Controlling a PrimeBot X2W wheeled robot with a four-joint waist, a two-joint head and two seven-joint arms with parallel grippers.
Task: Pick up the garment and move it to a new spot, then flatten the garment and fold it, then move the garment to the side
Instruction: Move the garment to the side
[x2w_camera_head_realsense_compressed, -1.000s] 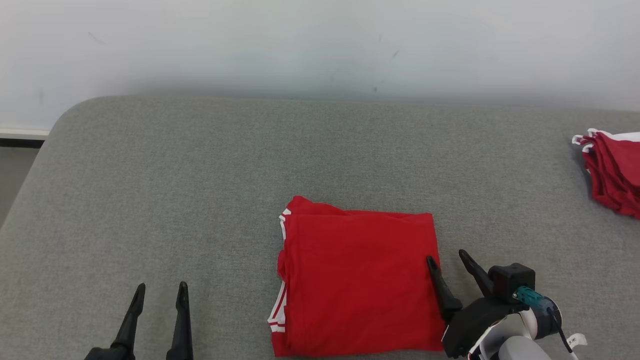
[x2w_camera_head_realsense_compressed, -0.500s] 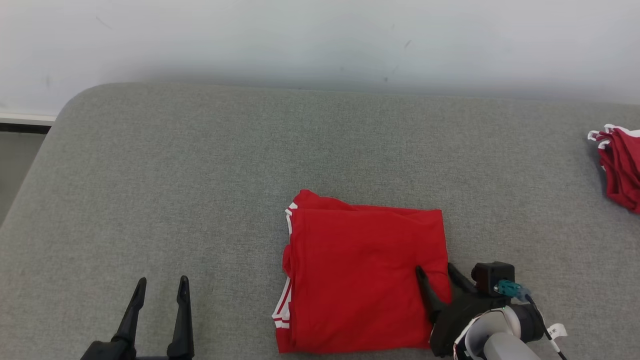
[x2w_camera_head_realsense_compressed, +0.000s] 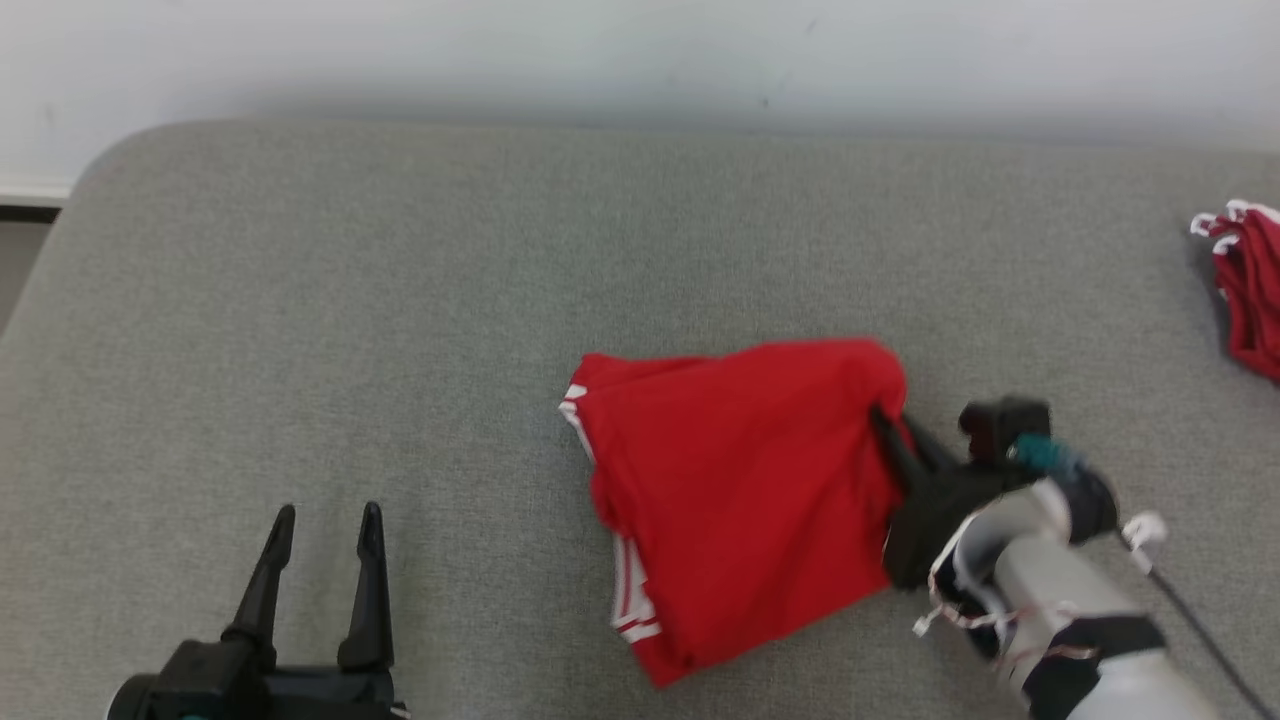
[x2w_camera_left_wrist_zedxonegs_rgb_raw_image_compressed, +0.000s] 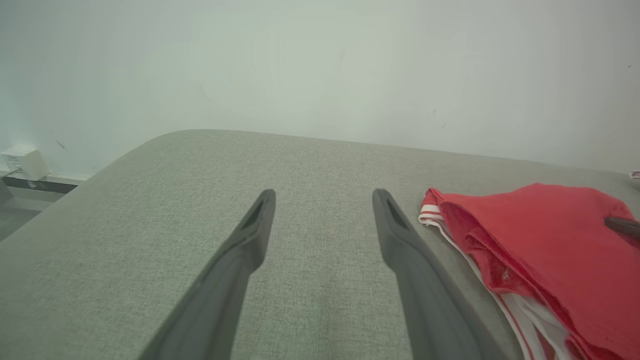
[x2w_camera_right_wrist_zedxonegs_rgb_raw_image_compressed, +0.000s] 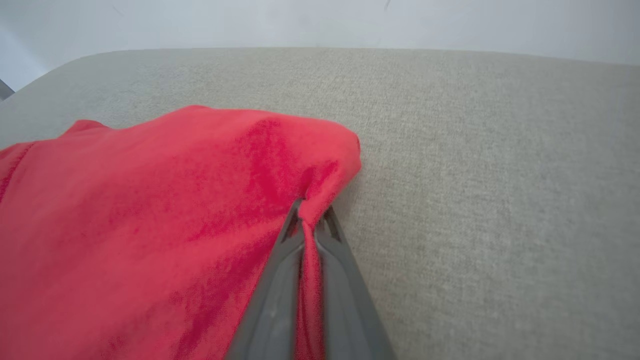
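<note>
The garment (x2w_camera_head_realsense_compressed: 740, 480) is a folded red piece with white striped trim, lying on the grey cushioned surface (x2w_camera_head_realsense_compressed: 400, 300). My right gripper (x2w_camera_head_realsense_compressed: 885, 420) is shut on the garment's right edge, which is pulled into a fold. In the right wrist view the red cloth (x2w_camera_right_wrist_zedxonegs_rgb_raw_image_compressed: 175, 210) is pinched between the fingers, with my right gripper (x2w_camera_right_wrist_zedxonegs_rgb_raw_image_compressed: 310, 212) closed tight. My left gripper (x2w_camera_head_realsense_compressed: 322, 515) stands open at the lower left, well clear of the cloth. The left wrist view has my left gripper (x2w_camera_left_wrist_zedxonegs_rgb_raw_image_compressed: 322, 200) with nothing between its fingers and the garment (x2w_camera_left_wrist_zedxonegs_rgb_raw_image_compressed: 540, 250) to the right.
A pile of other red garments (x2w_camera_head_realsense_compressed: 1245, 290) with white trim lies at the far right edge. A pale wall (x2w_camera_head_realsense_compressed: 640, 50) runs behind the surface. The surface's rounded left corner (x2w_camera_head_realsense_compressed: 90, 170) drops off toward the floor.
My right gripper has closed on the garment's right edge and dragged it away from me, skewing the fold. The head camera has tilted. The left arm has stayed put.
</note>
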